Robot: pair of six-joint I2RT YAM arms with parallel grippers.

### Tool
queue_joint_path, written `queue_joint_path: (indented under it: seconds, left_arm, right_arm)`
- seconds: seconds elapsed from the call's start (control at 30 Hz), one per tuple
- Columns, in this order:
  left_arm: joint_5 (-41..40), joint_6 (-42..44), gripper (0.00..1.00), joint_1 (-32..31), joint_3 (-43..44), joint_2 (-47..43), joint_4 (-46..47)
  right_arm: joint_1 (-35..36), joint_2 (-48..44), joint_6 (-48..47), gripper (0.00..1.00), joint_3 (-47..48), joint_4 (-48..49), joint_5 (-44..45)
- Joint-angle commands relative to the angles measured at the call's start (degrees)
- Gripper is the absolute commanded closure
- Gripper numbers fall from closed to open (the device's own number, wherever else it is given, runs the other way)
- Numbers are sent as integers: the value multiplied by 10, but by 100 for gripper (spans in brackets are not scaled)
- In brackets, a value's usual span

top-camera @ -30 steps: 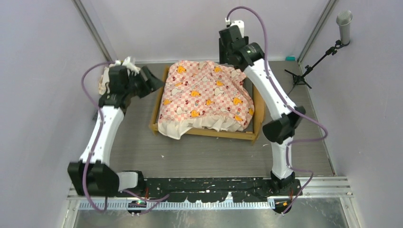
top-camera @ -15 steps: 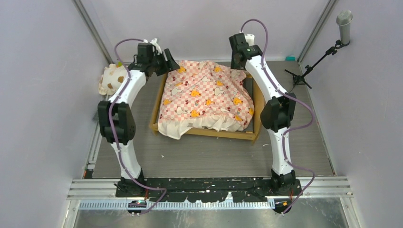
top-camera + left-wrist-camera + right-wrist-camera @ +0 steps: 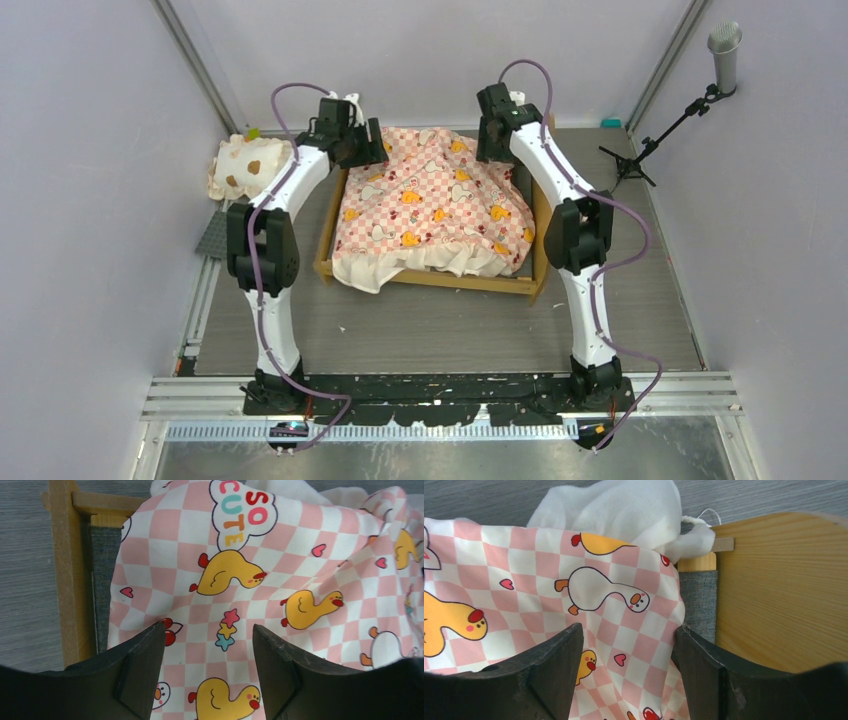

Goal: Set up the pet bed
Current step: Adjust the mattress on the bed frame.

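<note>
The pet bed is a light-wood frame (image 3: 470, 283) with the pink checkered mattress (image 3: 430, 200) lying rumpled over it, and its cream ruffle spills over the near rail. My left gripper (image 3: 368, 146) hangs open over the mattress's far-left corner. In the left wrist view the checkered cloth (image 3: 210, 595) shows between the spread fingers of the left gripper (image 3: 207, 627), beside the wooden rail (image 3: 67, 580). My right gripper (image 3: 494, 140) is open over the far-right corner. The right wrist view has the right gripper (image 3: 627, 629) above the cloth edge, next to the grey base (image 3: 698, 600) and the headboard (image 3: 774, 590).
A cream ruffled pillow with brown spots (image 3: 243, 165) lies on the floor left of the bed. A microphone stand (image 3: 650, 145) occupies the far right corner. A small teal object (image 3: 610, 122) sits by the back wall. Purple walls close in both sides.
My left arm has swung from the pillow at the left over to the bed's far-left corner. My right gripper has dropped lower over the far-right corner. The mattress has not moved.
</note>
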Motion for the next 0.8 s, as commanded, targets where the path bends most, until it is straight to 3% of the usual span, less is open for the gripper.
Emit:
queue_joint_path:
  seconds: [0.0,0.2,0.37,0.57,0.67,0.77]
  left_arm:
    - [-69,34,33,-8,36,10,-20]
    - [-105,50,25,-14,65,19,-20]
    - [-129,64,23,-13,91,52,-35]
    - [-95,62,24,-14,90,79,-33]
    - [-95,63,30,-14,84,83,-33]
    - [-93,61,42,-14,77,82,-36]
  right_arm:
    - [-10,3,18,27,-2,-2,-20]
    - [-20,17,23,30,-3,-2,-20]
    - [-23,19,17,56,-5,0,-23]
    - [-23,4,8,92,-11,10,-27]
    - [-23,-5,2,99,-12,9,-16]
    - [-23,-13,-2,99,-14,8,3]
